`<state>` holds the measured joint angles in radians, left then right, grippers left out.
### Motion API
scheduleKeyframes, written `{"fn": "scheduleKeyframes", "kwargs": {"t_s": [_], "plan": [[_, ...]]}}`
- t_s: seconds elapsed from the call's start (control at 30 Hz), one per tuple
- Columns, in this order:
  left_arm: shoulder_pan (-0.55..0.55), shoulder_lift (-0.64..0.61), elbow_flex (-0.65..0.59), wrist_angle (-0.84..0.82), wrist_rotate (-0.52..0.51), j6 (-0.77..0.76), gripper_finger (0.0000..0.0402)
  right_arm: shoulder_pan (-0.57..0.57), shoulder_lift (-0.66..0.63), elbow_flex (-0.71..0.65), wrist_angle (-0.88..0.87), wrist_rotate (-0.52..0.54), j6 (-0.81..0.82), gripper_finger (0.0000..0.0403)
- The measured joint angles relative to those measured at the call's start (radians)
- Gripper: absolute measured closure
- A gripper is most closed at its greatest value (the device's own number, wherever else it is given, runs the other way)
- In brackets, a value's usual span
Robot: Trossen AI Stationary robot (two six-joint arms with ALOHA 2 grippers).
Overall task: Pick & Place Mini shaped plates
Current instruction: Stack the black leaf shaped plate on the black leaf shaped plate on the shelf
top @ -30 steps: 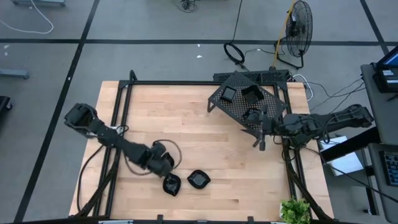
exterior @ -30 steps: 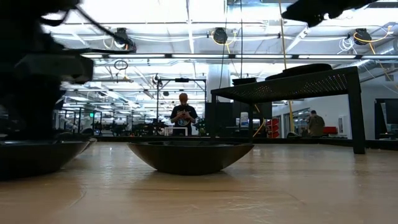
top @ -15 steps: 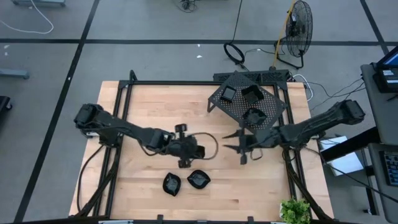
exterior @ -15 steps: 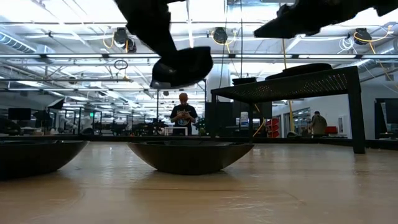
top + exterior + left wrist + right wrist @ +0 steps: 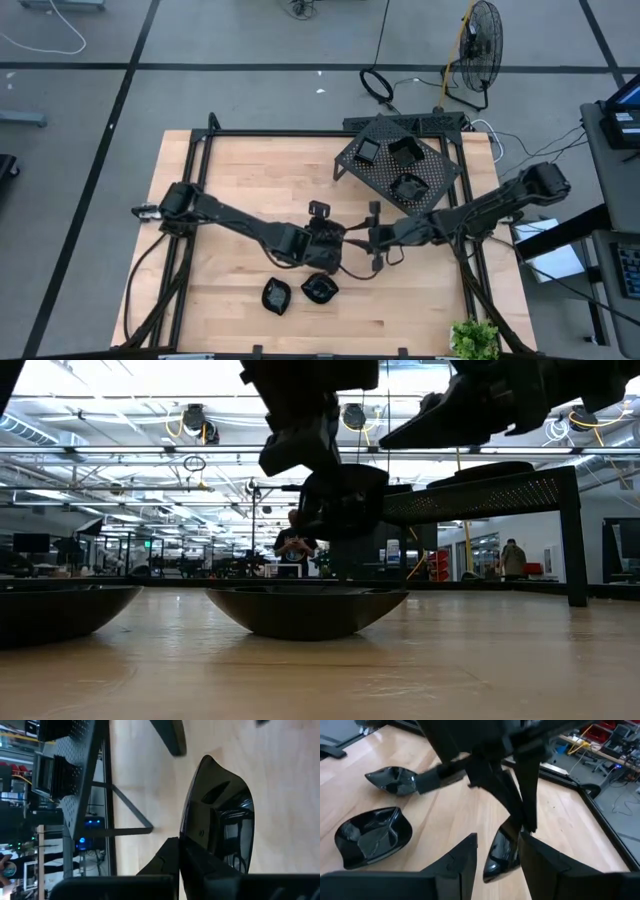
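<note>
A glossy black mini plate point(image 5: 220, 820) hangs edge-on above mid-tabletop point(image 5: 250, 180), clamped in the left gripper point(image 5: 335, 247). The right gripper point(image 5: 372, 240), fingers apart, sits just beside it. Two plates point(image 5: 298, 292) lie near; a rack point(image 5: 400, 165) stands far right.

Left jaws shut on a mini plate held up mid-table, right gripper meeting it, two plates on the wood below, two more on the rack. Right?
One slip: the rack holds three plates, not two, as the high view shows. The rest stands: left gripper shut on the raised mini plate, right gripper meeting it, two plates on the wood below.
</note>
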<state>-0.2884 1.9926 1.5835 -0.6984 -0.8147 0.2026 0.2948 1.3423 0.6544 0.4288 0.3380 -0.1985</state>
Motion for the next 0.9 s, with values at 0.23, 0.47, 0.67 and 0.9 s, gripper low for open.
{"fn": "scheduleKeyframes", "kwargs": {"t_s": [0.23, 0.47, 0.67, 0.9], "plan": [[-0.040, -0.006, 0.009, 0.038, 0.007, 0.001, 0.0397, 0.001, 0.018, 0.000, 0.000, -0.001, -0.013, 0.0273], [-0.049, -0.006, 0.009, 0.077, 0.008, -0.006, 0.0399, 0.001, 0.018, 0.000, 0.004, -0.001, -0.007, 0.0273], [-0.049, -0.006, 0.009, 0.132, 0.008, -0.013, 0.0393, 0.000, 0.018, 0.000, 0.000, -0.002, -0.004, 0.0273], [-0.039, -0.006, 0.008, 0.185, 0.013, -0.067, 0.0381, 0.000, 0.018, 0.000, -0.010, 0.045, -0.005, 0.0292]]}}
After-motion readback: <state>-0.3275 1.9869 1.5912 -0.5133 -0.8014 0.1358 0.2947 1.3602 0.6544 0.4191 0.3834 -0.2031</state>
